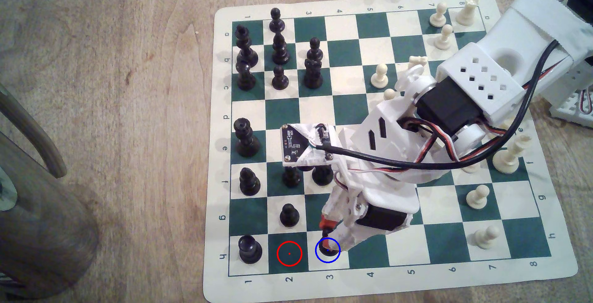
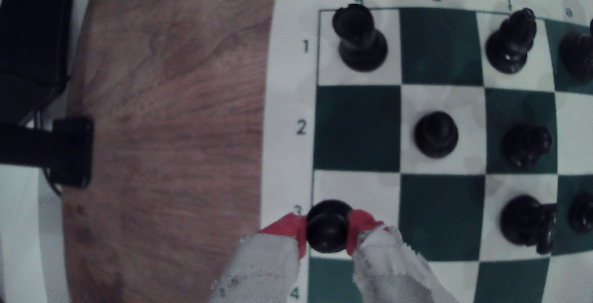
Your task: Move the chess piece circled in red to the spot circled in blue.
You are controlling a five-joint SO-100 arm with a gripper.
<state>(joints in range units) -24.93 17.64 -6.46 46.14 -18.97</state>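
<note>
The black pawn point(image 1: 332, 251) point(image 2: 327, 227) stands upright inside the blue ring, held between my red-tipped fingers point(image 2: 361, 222). My gripper point(image 1: 327, 235) point(image 2: 326, 230) is shut on its head. The blue-circled spot point(image 1: 321, 265) point(image 2: 356, 190) is the cream square h3 in the board's near row. I cannot tell whether the pawn's base touches the square. The red ring point(image 1: 289, 253) marks the dark green square h2 beside it, which has no piece on it.
A black rook point(image 1: 250, 250) point(image 2: 357, 38) stands on h1 and a black pawn point(image 1: 289, 214) point(image 2: 435, 134) on g2, both close by. More black pieces fill the exterior view's left columns. White pieces point(image 1: 478, 196) dot the right. A large rounded object stands off the board's left.
</note>
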